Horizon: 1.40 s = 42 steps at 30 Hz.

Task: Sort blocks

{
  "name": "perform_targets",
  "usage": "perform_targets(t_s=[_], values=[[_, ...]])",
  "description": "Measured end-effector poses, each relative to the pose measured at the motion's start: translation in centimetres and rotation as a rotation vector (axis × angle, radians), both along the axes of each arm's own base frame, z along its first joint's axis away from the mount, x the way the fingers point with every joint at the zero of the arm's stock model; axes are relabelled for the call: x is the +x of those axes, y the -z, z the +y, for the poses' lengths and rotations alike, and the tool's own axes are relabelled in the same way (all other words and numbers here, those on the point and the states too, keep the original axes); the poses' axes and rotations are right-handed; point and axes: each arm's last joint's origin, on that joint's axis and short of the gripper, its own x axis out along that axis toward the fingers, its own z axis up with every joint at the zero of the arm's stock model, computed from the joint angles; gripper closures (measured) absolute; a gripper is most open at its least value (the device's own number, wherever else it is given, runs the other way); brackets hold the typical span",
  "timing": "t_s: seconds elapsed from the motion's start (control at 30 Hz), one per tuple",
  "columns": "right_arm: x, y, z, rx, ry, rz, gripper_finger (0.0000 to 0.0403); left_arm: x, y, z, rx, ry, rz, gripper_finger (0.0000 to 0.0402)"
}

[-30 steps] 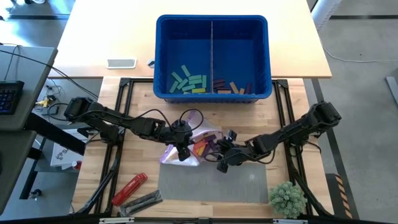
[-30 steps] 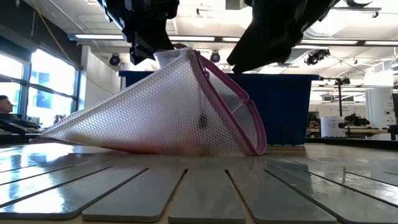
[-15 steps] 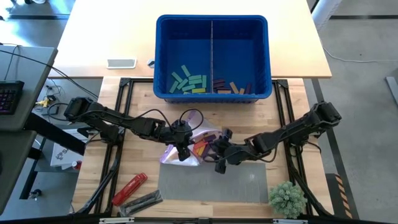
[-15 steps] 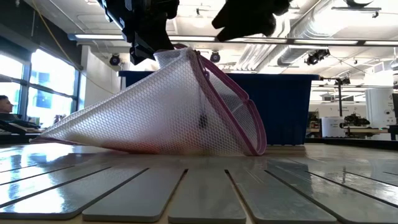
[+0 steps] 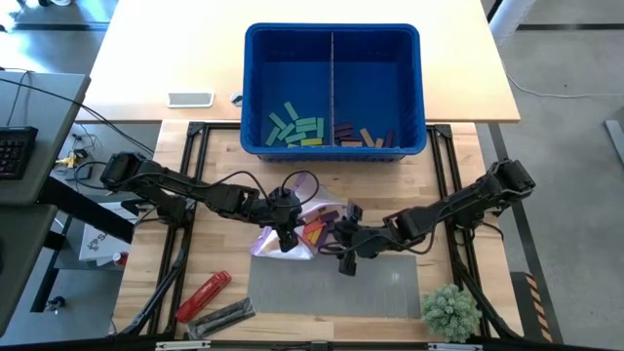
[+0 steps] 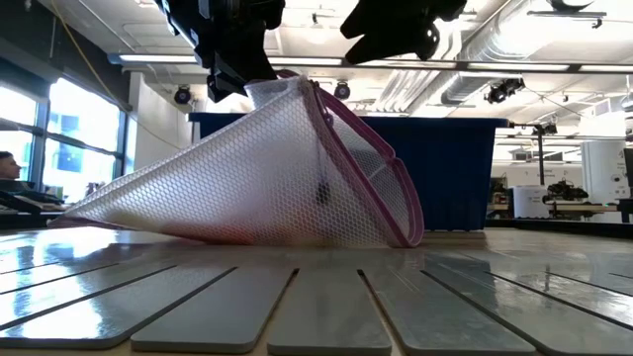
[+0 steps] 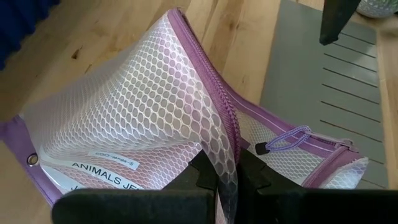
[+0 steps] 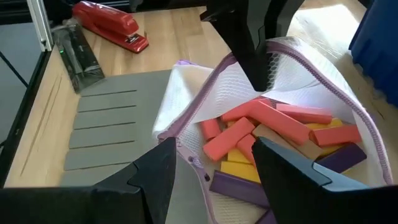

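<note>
Blocks in mesh bag, lifted by clamped left tool; right tool open, empty, risks snagging mesh.

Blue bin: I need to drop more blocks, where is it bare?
Both halves of the blue bin are bare toward its far wall. Blocks crowd the near wall, left and right of the divider.

Two dark jointed arms, black looping cables, matte black fingers
</note>
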Motion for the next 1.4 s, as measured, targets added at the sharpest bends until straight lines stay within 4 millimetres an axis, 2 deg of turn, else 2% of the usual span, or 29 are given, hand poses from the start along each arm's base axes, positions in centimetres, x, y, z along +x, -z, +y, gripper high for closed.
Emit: perform_targets(t_s=[1.4], values=[[0.12,0.08,-0.55,0.035,0.050,0.004,0.0202,0.00,0.00,0.01,0.000,0.001,0.001,0.0402]])
